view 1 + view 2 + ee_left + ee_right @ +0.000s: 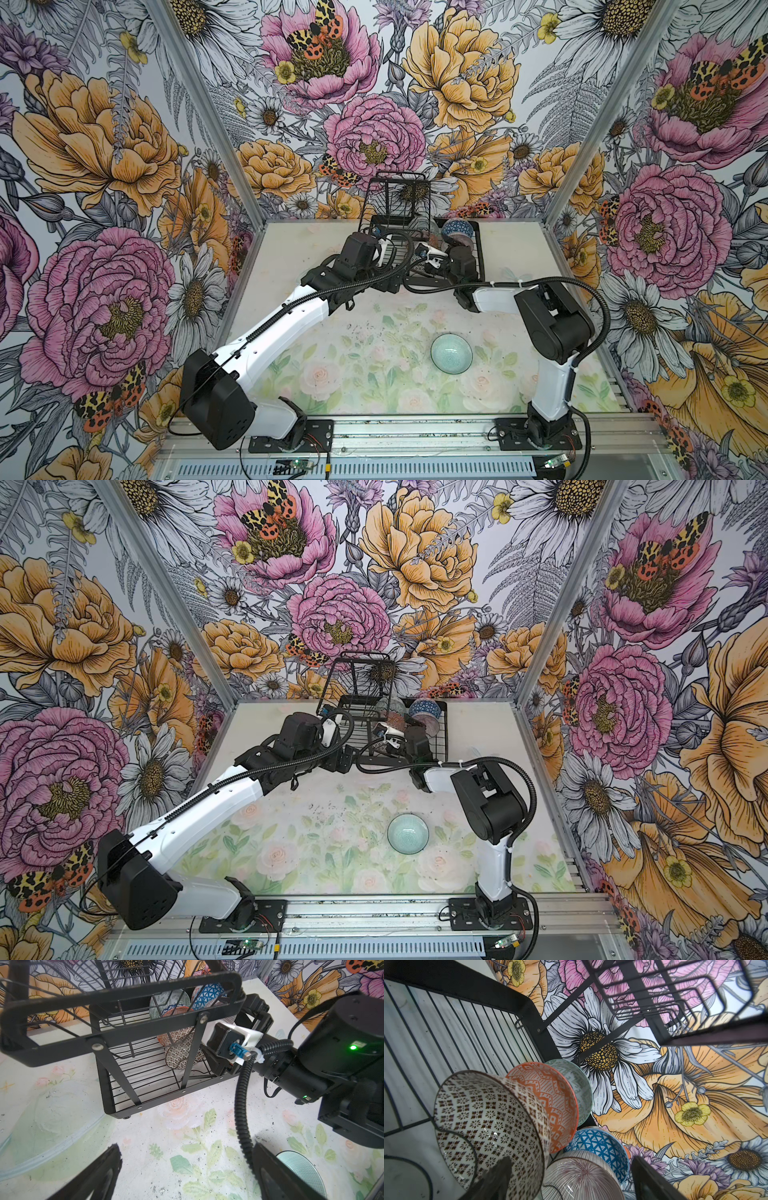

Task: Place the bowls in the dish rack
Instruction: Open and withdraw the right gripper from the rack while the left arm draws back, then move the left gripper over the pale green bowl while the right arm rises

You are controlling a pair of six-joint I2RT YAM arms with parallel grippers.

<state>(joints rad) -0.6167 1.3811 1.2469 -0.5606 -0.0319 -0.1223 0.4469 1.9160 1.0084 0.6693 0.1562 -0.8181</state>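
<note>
At the back, both top views: the dish rack (482, 253) stands on the table (519, 249) against the flowered wall, and both arms are right on it!
Rack's right end: the blue lattice bowl (456, 230) sits on edge inside, easy to pick out from above.
Front of the table: the teal bowl (451, 354) sits upright and alone on the floral print, well apart from the rack, near the right arm (552, 324).
Arms from above: the left arm (291, 320) stretches to the rack's left end; the right arm bends in over the front rim, wrist inside the rack.
Left wrist view: the left gripper (187, 1147) hangs over bare table just beside the rack, jaws spread wide, nothing between them; the teal bowl peeks out behind one finger (280, 1178).
Right wrist view: the right gripper (571, 1158) is down inside the rack, jaws spread wide; one finger (496, 1178) crosses in front of the tiled bowl (488, 1122), contact too close to call.
Row in the rack: the tiled bowl, the orange-white bowl (548, 1101) and the grey-green bowl (575, 1084) stand on edge, one behind another.
Beside that row: the blue lattice bowl and the pink-striped bowl (581, 1176), also tipped on edge.
</note>
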